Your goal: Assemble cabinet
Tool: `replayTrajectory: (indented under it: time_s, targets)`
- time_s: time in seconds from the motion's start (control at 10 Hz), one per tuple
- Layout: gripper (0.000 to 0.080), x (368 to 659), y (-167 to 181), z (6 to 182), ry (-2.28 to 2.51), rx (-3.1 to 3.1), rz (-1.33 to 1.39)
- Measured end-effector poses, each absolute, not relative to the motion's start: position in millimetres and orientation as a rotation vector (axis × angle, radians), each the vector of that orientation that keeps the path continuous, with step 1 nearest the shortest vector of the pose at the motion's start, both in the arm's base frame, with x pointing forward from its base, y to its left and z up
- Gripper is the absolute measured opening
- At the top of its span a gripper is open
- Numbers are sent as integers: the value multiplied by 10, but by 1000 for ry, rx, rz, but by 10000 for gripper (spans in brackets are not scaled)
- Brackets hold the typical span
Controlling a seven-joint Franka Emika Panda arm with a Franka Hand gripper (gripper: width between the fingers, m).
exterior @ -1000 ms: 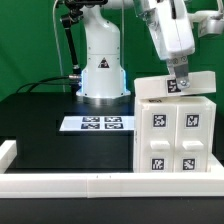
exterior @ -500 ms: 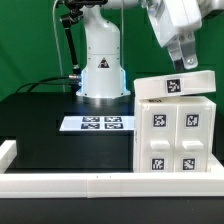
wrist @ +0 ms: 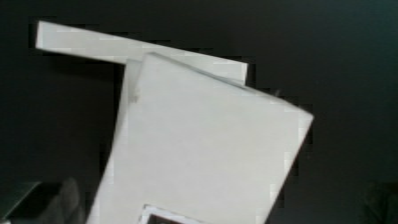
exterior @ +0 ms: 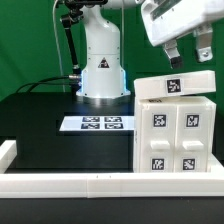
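Observation:
The cabinet (exterior: 175, 135) stands on the black table at the exterior view's right. It is a white box with two tall tagged door panels on its front. Its white top panel (exterior: 175, 87) carries one tag and lies slightly tilted on the box. My gripper (exterior: 187, 55) hangs in the air above the top panel, clear of it. Its two fingers are apart and hold nothing. In the wrist view the cabinet's white top (wrist: 205, 140) fills the middle, with a tag corner at the picture's edge. The fingers there are only dim blurs.
The marker board (exterior: 95, 123) lies flat on the table in front of the robot's white base (exterior: 100, 70). A long white rail (exterior: 70, 183) frames the table's front and left edge. A cable runs behind the base.
The gripper was down at the tag on the top panel. It has risen up and to the exterior view's right, and its fingers now stand apart. The panel stays on the cabinet.

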State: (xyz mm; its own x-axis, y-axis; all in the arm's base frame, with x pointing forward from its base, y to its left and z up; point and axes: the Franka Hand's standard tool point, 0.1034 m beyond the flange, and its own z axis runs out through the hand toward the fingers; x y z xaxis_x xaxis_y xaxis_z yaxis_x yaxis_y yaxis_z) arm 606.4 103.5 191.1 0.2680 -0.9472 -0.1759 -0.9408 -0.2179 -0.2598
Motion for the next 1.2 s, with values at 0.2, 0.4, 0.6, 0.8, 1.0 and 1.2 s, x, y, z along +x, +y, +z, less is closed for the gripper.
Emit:
replayTrajectory:
  time_s: [0.2,0.4,0.6,0.8,1.0,1.2]
  targets:
    - [797,6068,1044,1920,1473,-2416,-79]
    - [797,6067,1097,1932,1146,-2619,-148]
    - [797,6051,1107,1923,919,-2720,-170]
    - [797,6050,1104,1921,738,-2782,-195]
    - [797,6048,1103,1918,572,-2829,-218]
    - [797,6053,1085,1905,129,-2918,-296]
